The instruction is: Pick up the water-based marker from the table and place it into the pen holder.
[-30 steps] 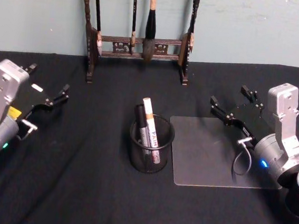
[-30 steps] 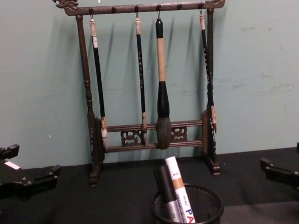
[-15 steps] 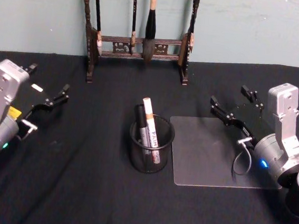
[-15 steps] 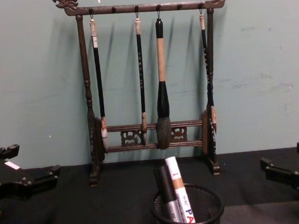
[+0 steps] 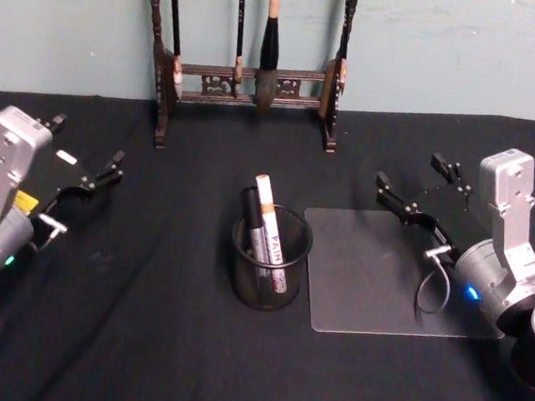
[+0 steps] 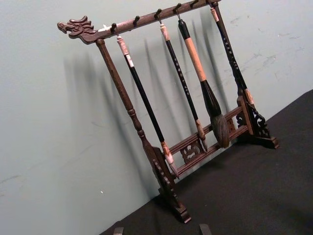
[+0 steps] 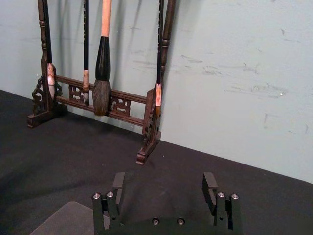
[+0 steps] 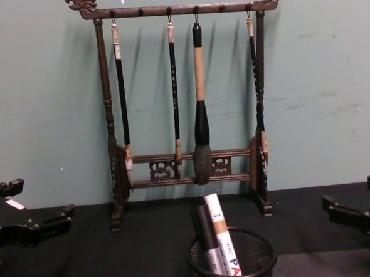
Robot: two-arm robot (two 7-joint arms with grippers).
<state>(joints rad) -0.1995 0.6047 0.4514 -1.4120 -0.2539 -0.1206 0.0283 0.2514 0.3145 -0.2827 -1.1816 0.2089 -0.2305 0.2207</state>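
Nothing has moved since the earlier frames: both arms and every object keep their places. At the centre of the head view, the pen holder (image 5: 269, 269) stands on the black bench (image 5: 140, 340) with the water-based marker (image 5: 267, 221) upright inside it beside a darker pen (image 5: 250, 216). At the left edge, the left gripper (image 5: 85, 162) hovers with fingers spread and empty. At the right, the right gripper (image 5: 414, 188) hangs over a clear mat (image 5: 374, 277), its fingers also apart. Behind, at the upper centre, stands the brush rack (image 5: 251, 76).
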